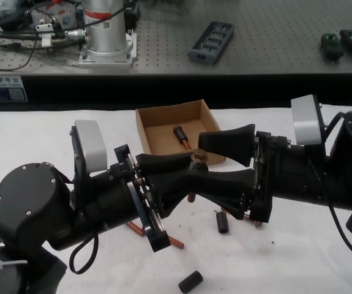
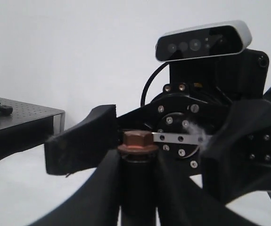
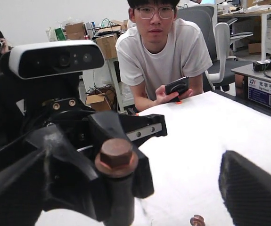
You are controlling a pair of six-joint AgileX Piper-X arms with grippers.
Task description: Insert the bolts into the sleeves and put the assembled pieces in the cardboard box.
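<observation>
Left hand [image 2: 137, 197] pinching black cylindrical sleeve [image 2: 137, 181]; copper hex-head bolt [image 2: 137, 140] seated in its end, held over white table [image 1: 298, 257], near open brown cardboard box [image 1: 163, 114]. Right hand [image 2: 160, 143] spread around bolt head. Likely best: check bolt fully home, back right hand straight off, hold pinch firm while carrying to box.

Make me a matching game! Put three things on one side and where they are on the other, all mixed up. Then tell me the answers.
Things:
1. assembled piece
2. loose sleeve
3. copper bolt

Places:
A. lying on the white cloth
B. sticking out of the gripped sleeve in the left gripper
C. inside the cardboard box

Pairs: 1-C, 2-A, 3-B.
</observation>
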